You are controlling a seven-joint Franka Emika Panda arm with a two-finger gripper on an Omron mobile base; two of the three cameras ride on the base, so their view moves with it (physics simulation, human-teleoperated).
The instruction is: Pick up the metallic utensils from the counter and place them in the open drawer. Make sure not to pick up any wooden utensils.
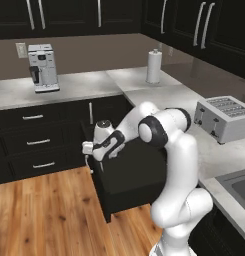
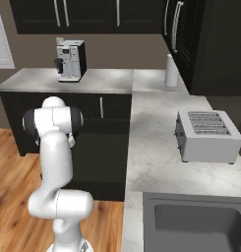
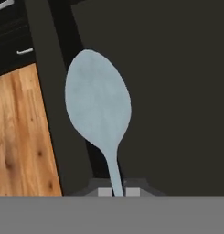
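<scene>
My gripper [image 3: 115, 192] is shut on the thin stem of a silvery spoon [image 3: 98, 107], one of the metallic utensils. Its oval bowl points away from the hand. In the hand view the spoon hangs over the left wall of the open black drawer [image 3: 177, 91], with the dark inside of the drawer behind it. From the left base view the gripper [image 1: 89, 152] sits at the back left corner of the pulled-out drawer [image 1: 134, 175], fingers pointing down. The arm hides the hand in the right base view, where the drawer [image 2: 100, 162] shows beside it. The counter is in view.
Narrower stacked black drawers [image 1: 36, 142] stand left of the open one, above wooden floor [image 1: 44, 215]. The grey countertop carries a coffee machine [image 1: 43, 67], a paper towel roll [image 1: 154, 66] and a toaster [image 1: 224, 117]. A sink [image 2: 195, 221] lies at the near right.
</scene>
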